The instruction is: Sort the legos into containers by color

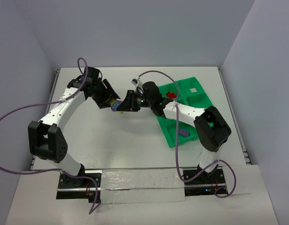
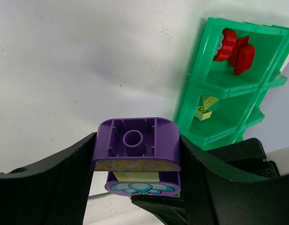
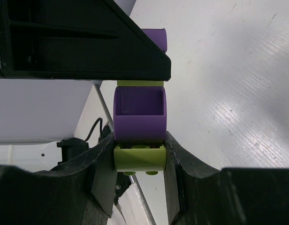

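— From above, where is the stack of legos [image 1: 117, 107]?
— In the air over the bench [image 1: 111, 140], well to the left of the green tray [image 1: 169, 137]. The left hand [image 1: 112, 102] and the right hand [image 1: 122, 106] meet on it from opposite sides and stand very near each other. I think that if one of them twists, they may knock together.

— And the left wrist view?
— The left hand pinches the purple brick [image 2: 135, 140] by its two sides. The tray is behind it to the right, with red legos [image 2: 233, 47] in one compartment and a pale lego [image 2: 203, 112] in the next. The corners of the brick are rounded, so under a pull it could slide out.

— The right wrist view?
— The tray is not shown here. The right hand is pressed on the yellow-green brick [image 3: 139, 159], which is joined to a second purple piece [image 3: 139, 117]. If they come apart with a jerk, a piece may jump down to the bench, far from the tray. If they do not come apart, two colours would land in one compartment.
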`<act>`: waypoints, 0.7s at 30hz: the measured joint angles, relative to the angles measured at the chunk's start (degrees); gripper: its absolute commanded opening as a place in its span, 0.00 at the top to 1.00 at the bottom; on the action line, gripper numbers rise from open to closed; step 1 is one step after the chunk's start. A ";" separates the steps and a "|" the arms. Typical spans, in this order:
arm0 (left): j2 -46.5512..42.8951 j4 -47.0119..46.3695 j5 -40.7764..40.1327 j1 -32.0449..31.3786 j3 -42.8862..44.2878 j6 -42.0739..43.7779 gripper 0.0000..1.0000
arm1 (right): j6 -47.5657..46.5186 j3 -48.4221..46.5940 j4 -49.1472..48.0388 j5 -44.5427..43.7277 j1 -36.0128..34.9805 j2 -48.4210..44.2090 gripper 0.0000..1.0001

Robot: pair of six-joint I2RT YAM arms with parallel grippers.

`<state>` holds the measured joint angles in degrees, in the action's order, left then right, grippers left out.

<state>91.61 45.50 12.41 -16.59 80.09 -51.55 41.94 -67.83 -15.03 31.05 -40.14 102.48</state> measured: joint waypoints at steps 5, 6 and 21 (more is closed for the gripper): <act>0.00 0.13 -0.05 -0.32 0.00 0.26 1.00 | 0.02 0.98 -0.40 -0.18 0.00 -0.55 1.00; -0.01 0.16 -0.11 -0.37 0.00 0.28 1.00 | -0.01 1.13 -0.42 -0.24 0.00 -0.69 1.00; -1.25 0.27 -3.05 5.18 -0.96 0.59 1.00 | -5.27 7.76 0.34 4.34 0.00 -5.30 1.00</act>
<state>90.36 45.77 9.36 -11.40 79.14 -50.96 36.67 -60.07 -14.68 35.39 -40.14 97.19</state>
